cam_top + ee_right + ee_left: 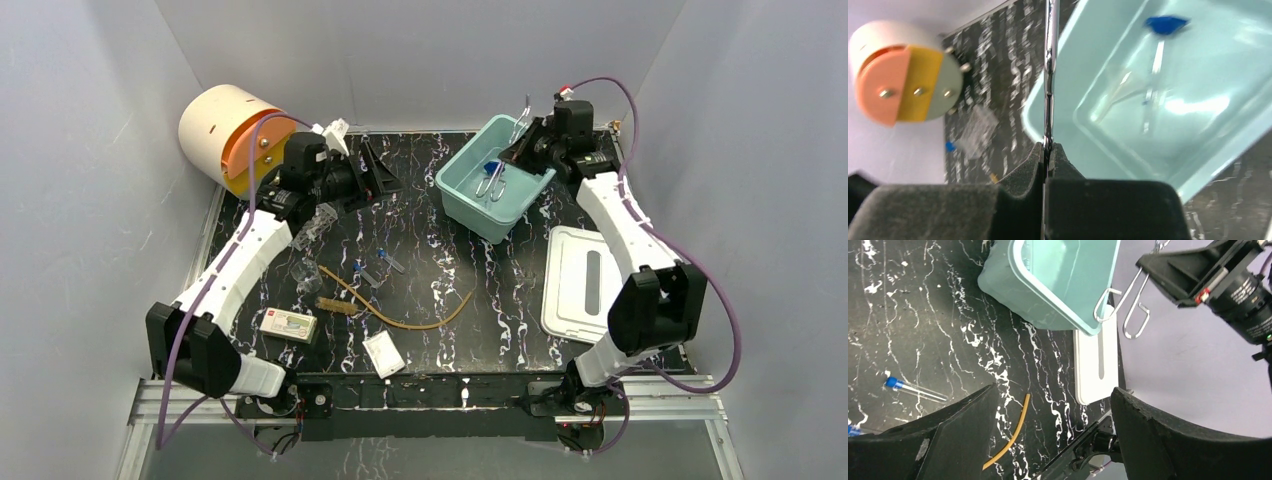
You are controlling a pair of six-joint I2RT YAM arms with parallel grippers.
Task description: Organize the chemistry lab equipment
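My right gripper is shut on thin metal tongs and holds them over the rim of the teal tub. Their looped handles hang by the tub's edge in the left wrist view. A thin clear piece with a blue part lies inside the tub. My left gripper is open and empty above the mat, left of the tub. A tan rubber tube, a brush, a white packet, a clear rack, clear glassware and blue-capped pieces lie on the mat.
A flat white slotted lid lies right of the tub. A white cylinder with an orange and yellow face stands at the back left. A small box with a red end lies near the front left. Grey walls enclose the black marbled mat.
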